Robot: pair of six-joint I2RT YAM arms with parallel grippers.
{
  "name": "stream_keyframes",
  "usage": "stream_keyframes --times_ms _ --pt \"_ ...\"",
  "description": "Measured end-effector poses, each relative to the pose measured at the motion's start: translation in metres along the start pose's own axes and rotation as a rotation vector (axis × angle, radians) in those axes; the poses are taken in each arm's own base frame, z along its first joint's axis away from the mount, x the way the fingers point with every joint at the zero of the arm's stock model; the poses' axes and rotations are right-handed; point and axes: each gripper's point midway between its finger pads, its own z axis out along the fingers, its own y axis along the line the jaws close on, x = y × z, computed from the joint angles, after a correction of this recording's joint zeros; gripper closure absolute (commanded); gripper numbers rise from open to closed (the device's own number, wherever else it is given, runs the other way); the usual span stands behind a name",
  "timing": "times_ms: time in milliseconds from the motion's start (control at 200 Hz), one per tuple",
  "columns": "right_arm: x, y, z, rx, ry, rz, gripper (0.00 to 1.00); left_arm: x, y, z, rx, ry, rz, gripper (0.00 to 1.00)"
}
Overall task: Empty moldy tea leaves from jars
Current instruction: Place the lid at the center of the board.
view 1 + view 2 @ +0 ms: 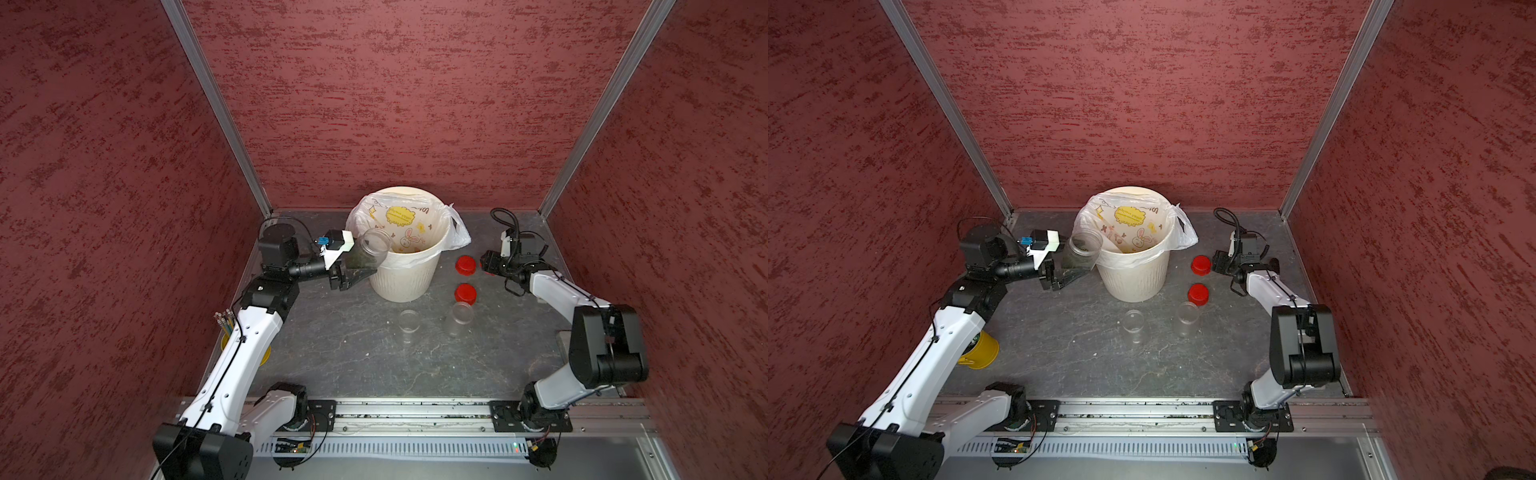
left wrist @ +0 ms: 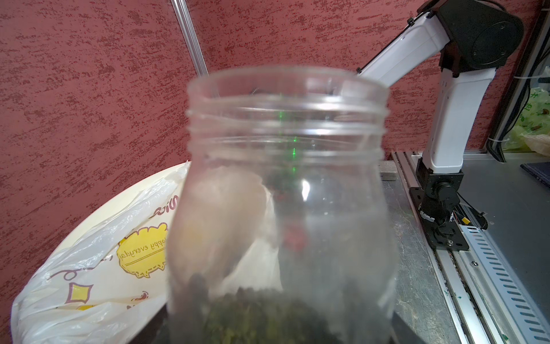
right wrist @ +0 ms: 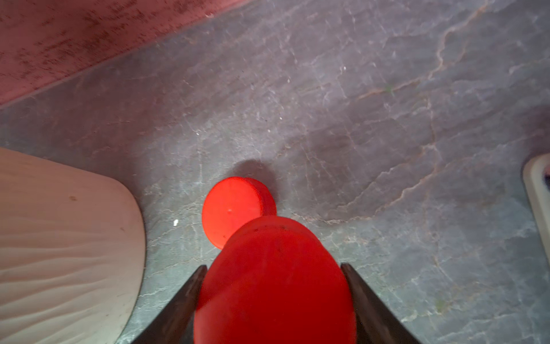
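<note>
The open jar (image 1: 372,248) lies tilted. Its long axis runs from 7 o'clock up to 1 o'clock in both top views. The mouth is the raised end and points at 1 o'clock, at the bin's (image 1: 399,286) rim on its 9 o'clock side. The tea leaves (image 2: 259,318) sit dark and crumbly in the low base end.

The left claw (image 1: 360,262) is clamped tight on that jar's lower body and holds it off the desk (image 1: 340,353).

The right claw (image 3: 273,268) stands about half open at the bin's 3 o'clock. One finger (image 3: 184,295) presses each side of a red cap (image 3: 273,292). This cap is held off the desk.

Two more caps (image 1: 465,264) (image 1: 465,293) lie flat on the desk at the bin's 3 and 4 o'clock. The farther one is just beside the right claw.

Two other jars (image 1: 408,322) (image 1: 460,316) stand upright with their mouths up, at the bin's 6 and 5 o'clock. A printed plastic bag (image 1: 457,237) lines the bin. A yellow cup (image 1: 982,351) sits under the left arm at 8 o'clock.
</note>
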Motion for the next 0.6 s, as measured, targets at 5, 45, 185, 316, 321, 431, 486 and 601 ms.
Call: stream_keyframes --times_ms 5,45,185,316,321,431,486,601 --pt "0.0 0.0 0.0 0.001 0.0 0.0 0.69 0.0 0.0 0.0 0.0 0.0 0.0 0.35" --pt "0.002 -0.003 0.003 0.011 0.005 0.003 0.69 0.0 0.0 0.0 0.0 0.0 0.0 0.35" --pt "0.01 -0.013 0.013 0.04 0.033 0.01 0.69 0.0 0.0 0.0 0.0 0.0 0.0 0.35" --pt "0.019 -0.02 0.022 0.059 0.061 0.016 0.68 0.0 0.0 0.0 -0.001 0.0 0.0 0.35" --pt "0.019 -0.02 0.022 0.059 0.061 0.016 0.68 0.0 0.0 0.0 -0.001 0.0 0.0 0.35" --pt "0.024 -0.024 0.027 0.073 0.078 0.018 0.67 0.0 0.0 0.0 -0.001 0.0 0.0 0.35" --pt "0.028 -0.026 0.03 0.082 0.088 0.018 0.66 0.0 0.0 0.0 -0.001 0.0 0.0 0.35" --pt "0.034 -0.031 0.035 0.097 0.109 0.014 0.65 0.0 0.0 0.0 -0.001 0.0 0.0 0.35"
